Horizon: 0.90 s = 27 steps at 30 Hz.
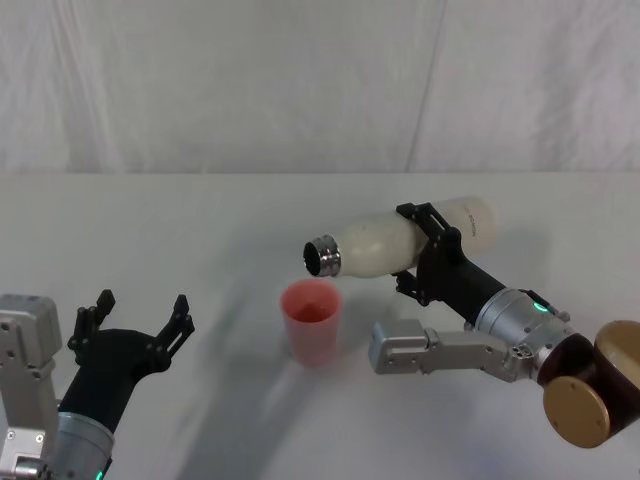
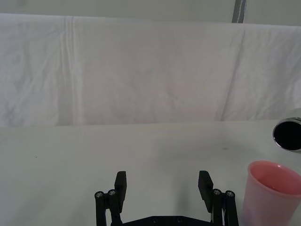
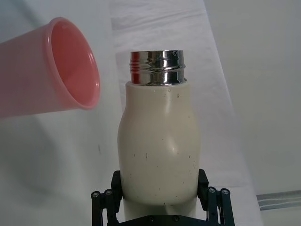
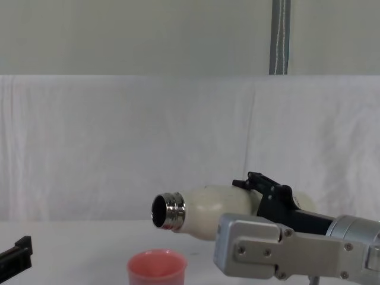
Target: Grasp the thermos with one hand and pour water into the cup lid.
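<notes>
The thermos [image 1: 385, 243] is held off the bench, tipped close to level with its steel neck [image 1: 322, 257] pointing to the robot's left and slightly down, open mouth just above and beside the rim of the cup lid [image 1: 312, 321]; whether any water is leaving the mouth is hard to tell; the cup lid stands upright on the white bench [image 1: 200, 230], below the neck and apart from it; the right gripper [image 1: 428, 250] has its jaws pinching the thermos around the wider lower body, 1 jaw on each side; the left gripper [image 1: 140, 318] hovers low over the bench well to the left of the cup lid, jaws spread with nothing between them.
</notes>
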Tool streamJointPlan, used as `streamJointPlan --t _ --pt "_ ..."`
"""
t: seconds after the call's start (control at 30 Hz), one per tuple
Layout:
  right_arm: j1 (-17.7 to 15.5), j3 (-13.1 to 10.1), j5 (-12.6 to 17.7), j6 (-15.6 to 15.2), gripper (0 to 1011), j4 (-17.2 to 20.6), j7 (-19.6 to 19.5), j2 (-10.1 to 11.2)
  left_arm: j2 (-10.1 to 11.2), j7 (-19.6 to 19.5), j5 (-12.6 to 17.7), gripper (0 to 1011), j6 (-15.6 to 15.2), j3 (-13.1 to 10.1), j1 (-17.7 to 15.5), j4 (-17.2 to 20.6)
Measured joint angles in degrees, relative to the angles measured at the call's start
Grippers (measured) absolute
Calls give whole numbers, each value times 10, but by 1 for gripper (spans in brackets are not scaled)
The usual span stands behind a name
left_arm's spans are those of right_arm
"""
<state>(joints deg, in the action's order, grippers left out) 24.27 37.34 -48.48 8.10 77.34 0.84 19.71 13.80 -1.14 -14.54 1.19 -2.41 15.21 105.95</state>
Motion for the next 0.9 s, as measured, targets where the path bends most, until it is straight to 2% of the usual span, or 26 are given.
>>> streamJointPlan --t 0.9 --pt "14 14 -26 9 956 -14 -24 10 0 0 0 1001 0 0 0 0"
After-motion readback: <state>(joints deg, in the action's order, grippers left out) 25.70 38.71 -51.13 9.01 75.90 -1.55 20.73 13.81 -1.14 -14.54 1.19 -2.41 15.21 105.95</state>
